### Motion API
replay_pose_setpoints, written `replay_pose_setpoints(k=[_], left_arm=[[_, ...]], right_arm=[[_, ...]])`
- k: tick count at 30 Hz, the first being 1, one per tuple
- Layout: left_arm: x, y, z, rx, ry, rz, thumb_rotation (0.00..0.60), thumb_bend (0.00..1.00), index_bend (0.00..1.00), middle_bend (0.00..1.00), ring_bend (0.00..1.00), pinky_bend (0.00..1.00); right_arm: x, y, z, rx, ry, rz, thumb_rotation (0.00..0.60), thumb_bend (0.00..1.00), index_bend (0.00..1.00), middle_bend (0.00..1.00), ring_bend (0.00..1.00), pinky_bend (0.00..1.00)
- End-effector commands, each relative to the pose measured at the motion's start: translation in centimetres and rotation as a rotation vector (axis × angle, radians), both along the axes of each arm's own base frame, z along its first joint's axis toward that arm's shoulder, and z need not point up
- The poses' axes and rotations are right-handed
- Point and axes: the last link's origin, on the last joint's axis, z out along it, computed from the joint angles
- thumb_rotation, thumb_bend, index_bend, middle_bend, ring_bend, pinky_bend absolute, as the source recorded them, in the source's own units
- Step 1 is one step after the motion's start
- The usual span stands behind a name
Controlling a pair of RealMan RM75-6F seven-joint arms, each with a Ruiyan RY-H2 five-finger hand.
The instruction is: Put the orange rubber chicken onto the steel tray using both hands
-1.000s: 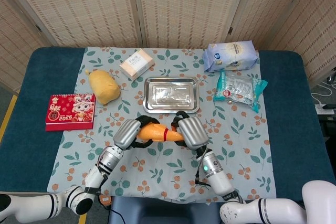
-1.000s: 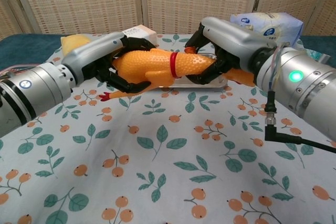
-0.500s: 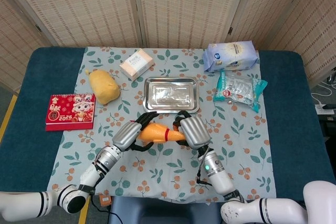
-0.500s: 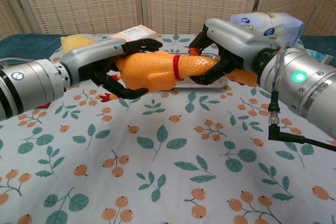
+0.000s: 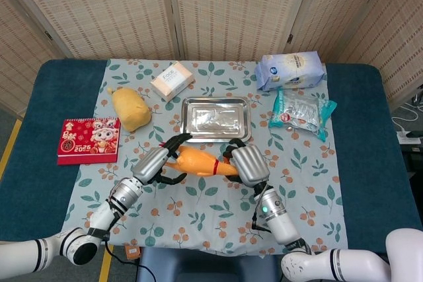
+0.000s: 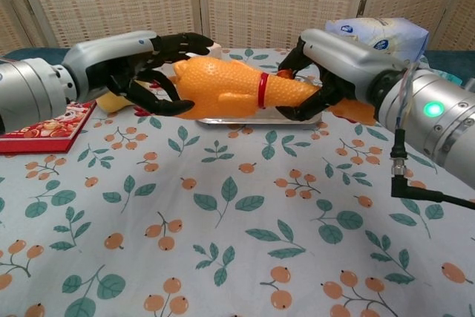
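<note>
Since a second ago, the left hand [image 6: 137, 64] has loosened off the orange rubber chicken [image 6: 237, 88]: its dark fingers [image 6: 172, 42] now splay apart around the bird's fat end, and whether any of them touches it I cannot tell. Over the same second the right hand [image 6: 326, 72] has stayed clamped on the chicken's narrow neck end, just beyond the red band, and the bird still hangs level above the counter [image 5: 370, 163].

From the head view the chicken [image 5: 198, 162] lies between the left hand [image 5: 153, 164] and the right hand [image 5: 246, 164], at 6 o'clock of the steel tray [image 5: 216, 118], just short of its near rim and not on it. Farther out, a yellow plush toy [image 5: 130, 108] sits at 9 o'clock of the tray, a red calendar [image 5: 88, 140] beyond it, a small white box [image 5: 172, 80] at 11 o'clock. At 2 o'clock lies a pale blue packet [image 5: 291, 69], and at 3 o'clock a teal packet [image 5: 302, 111].
</note>
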Motion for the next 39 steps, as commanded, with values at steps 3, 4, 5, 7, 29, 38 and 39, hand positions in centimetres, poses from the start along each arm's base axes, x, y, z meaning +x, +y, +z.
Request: replay_pose_setpoints(k=[3, 4, 5, 7, 29, 38, 39], left_arm=[[-1.7, -0.2, 1.2, -0.010, 0.021, 0.001, 0.600, 0.33, 0.00, 0.00, 0.00, 0.02], [-2.2, -0.2, 1.3, -0.013, 0.032, 0.005, 0.600, 0.33, 0.00, 0.00, 0.00, 0.02], [-2.6, -0.2, 1.4, -0.014, 0.040, 0.008, 0.600, 0.33, 0.00, 0.00, 0.00, 0.02], [-3.4, -0.2, 1.5, -0.017, 0.055, 0.021, 0.600, 0.32, 0.00, 0.00, 0.00, 0.02], [-10.3, 1.4, 4.3, 0.153, 0.080, 0.170, 0.600, 0.32, 0.00, 0.00, 0.00, 0.01], [-10.5, 1.3, 3.3, 0.129, 0.099, 0.155, 0.600, 0.32, 0.00, 0.00, 0.00, 0.01], [-10.6, 1.3, 3.2, 0.127, 0.102, 0.155, 0.600, 0.32, 0.00, 0.00, 0.00, 0.01]], right_arm=[[-0.5, -0.4, 0.3, -0.011, 0.000, -0.015, 0.600, 0.44, 0.88, 0.53, 0.70, 1.00], [-0.7, -0.5, 0.3, -0.015, 0.001, -0.019, 0.600, 0.44, 0.88, 0.53, 0.70, 1.00], [-0.8, -0.5, 0.4, -0.019, 0.002, -0.022, 0.600, 0.44, 0.88, 0.53, 0.70, 1.00], [-1.1, -0.8, 0.7, -0.029, -0.001, -0.032, 0.600, 0.44, 0.88, 0.53, 0.70, 1.00], [-3.1, -9.3, -1.3, -0.142, 0.084, -0.161, 0.600, 0.44, 0.89, 0.54, 0.70, 1.00], [-1.1, -13.5, -4.1, -0.185, 0.089, -0.191, 0.600, 0.44, 0.90, 0.54, 0.70, 0.95], [-0.9, -13.9, -4.3, -0.193, 0.094, -0.189, 0.600, 0.44, 0.90, 0.54, 0.70, 0.92]])
